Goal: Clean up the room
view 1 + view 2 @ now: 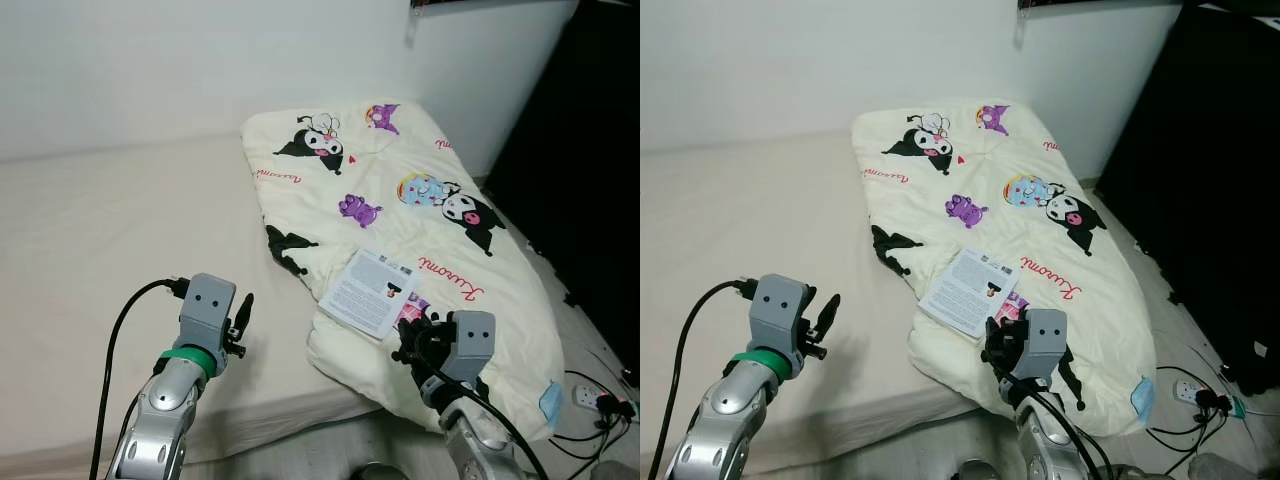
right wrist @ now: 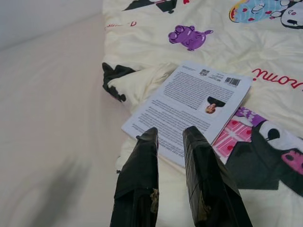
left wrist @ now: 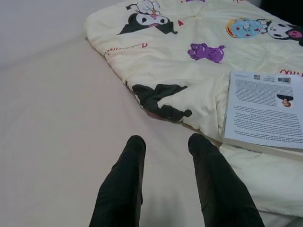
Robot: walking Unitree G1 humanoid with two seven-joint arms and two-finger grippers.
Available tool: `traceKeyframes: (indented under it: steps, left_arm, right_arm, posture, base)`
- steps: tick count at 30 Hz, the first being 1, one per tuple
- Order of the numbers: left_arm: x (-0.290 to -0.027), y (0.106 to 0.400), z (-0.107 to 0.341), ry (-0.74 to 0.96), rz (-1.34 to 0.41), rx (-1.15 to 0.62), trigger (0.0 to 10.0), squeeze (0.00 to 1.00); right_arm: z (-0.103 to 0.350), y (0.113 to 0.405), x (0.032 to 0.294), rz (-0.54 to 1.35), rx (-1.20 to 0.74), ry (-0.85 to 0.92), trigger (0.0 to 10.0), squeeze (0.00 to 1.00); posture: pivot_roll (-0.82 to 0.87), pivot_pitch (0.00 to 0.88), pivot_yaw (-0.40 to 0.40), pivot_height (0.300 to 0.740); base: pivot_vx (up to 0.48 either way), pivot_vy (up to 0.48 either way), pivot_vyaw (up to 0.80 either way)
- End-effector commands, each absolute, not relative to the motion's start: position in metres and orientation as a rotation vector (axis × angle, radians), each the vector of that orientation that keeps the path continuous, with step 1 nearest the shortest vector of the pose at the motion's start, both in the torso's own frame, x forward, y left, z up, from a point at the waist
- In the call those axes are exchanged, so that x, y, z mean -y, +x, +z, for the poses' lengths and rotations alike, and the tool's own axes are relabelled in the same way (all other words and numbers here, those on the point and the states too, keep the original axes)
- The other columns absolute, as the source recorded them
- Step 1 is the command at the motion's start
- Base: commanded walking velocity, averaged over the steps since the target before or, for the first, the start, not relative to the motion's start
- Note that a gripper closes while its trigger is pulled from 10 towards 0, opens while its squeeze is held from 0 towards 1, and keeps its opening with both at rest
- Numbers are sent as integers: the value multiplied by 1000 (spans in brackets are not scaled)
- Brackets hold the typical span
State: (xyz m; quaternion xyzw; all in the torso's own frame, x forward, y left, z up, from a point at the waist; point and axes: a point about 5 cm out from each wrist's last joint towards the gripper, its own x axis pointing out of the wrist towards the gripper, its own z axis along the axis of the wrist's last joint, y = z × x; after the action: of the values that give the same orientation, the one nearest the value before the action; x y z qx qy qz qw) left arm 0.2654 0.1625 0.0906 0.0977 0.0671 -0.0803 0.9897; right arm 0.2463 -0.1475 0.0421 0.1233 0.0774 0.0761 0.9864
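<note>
A white paperback book (image 1: 368,292) lies back cover up on a cream cartoon-print quilt (image 1: 400,180), near the quilt's front left corner. The quilt covers the right side of a bed with a beige sheet (image 1: 100,230). My right gripper (image 2: 171,133) hovers low at the book's (image 2: 189,106) near edge, its fingers a narrow gap apart with nothing between them. My left gripper (image 3: 165,141) is open over the bare sheet, just left of the quilt's folded edge, and holds nothing.
A tall black cabinet (image 1: 580,150) stands to the right of the bed. A blue face mask (image 1: 550,400) lies at the quilt's lower right corner. A power strip with cables (image 1: 595,400) sits on the floor beyond it. A white wall backs the bed.
</note>
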Motion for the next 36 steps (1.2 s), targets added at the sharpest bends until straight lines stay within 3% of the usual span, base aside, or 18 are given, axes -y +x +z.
traceKeyframes:
  steps: [1,12,15,36]
  left_arm:
    - [-167,262,81,210,-151,-178,10000,0]
    - [-153,262,63,254,-283,-210,10000,0]
    - [-136,270,73,225,-320,-163,10000,0]
    - [-119,280,90,200,-361,-77,10000,0]
  right_arm:
    - [37,243,146,158,-183,246,10000,0]
    - [42,251,150,123,-138,194,10000,0]
    - [48,256,155,103,-107,168,10000,0]
    - [45,255,155,92,-109,187,10000,0]
  posture:
    - [-107,29,70,740]
    - [-106,23,64,740]
    - [-114,21,65,725]
    - [-118,25,70,665]
  base:
    - [0,0,0]
    - [0,0,0]
    - [0,0,0]
    - [0,0,0]
